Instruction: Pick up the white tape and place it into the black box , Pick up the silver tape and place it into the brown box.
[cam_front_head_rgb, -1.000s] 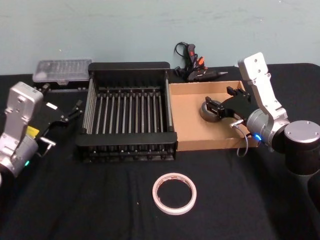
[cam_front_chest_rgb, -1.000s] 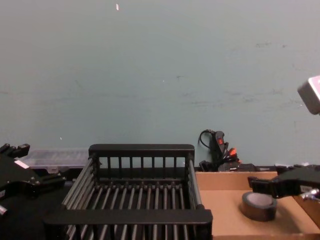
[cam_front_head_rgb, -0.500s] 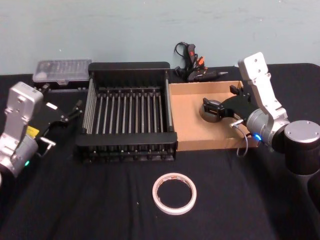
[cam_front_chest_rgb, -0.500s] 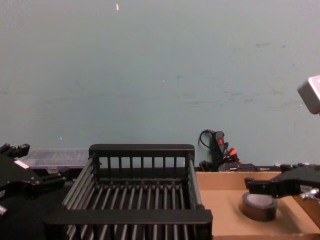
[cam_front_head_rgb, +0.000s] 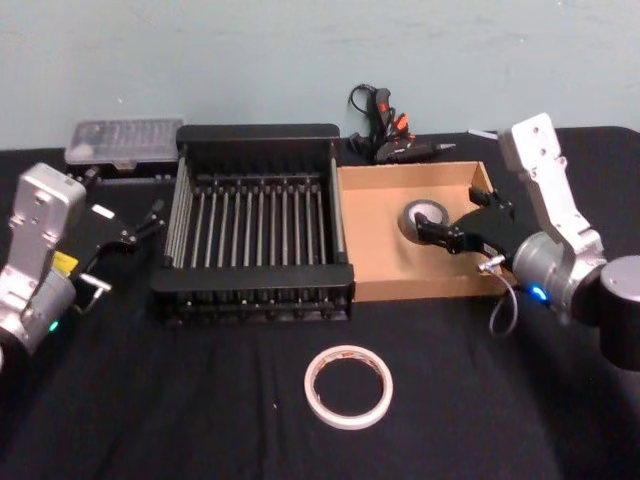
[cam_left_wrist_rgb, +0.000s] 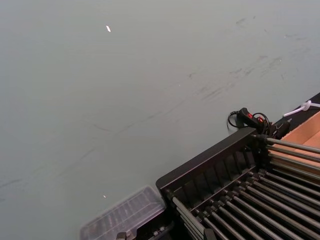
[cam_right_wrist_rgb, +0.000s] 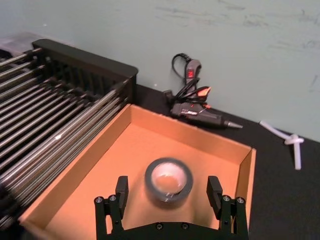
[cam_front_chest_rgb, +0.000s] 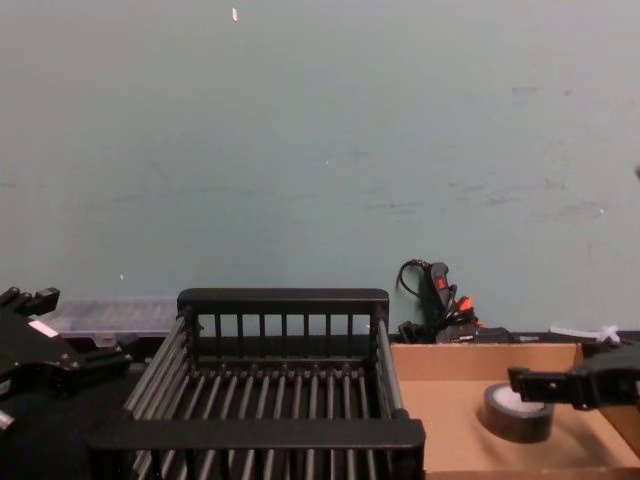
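Your right gripper (cam_right_wrist_rgb: 170, 200): jaws spread wide, clear of the silver tape (cam_right_wrist_rgb: 168, 179), which lies flat in the brown box (cam_front_head_rgb: 372, 240). White tape (cam_front_head_rgb: 348, 386) on the table, before the black box (cam_front_head_rgb: 255, 232). Left gripper (cam_front_head_rgb: 150, 220) parked left; jaws probably parted, can't confirm.

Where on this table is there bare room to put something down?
Bare cloth lies around the white tape, in front of the black box. The brown box is bare left of the silver tape; the right gripper crowds that tape.
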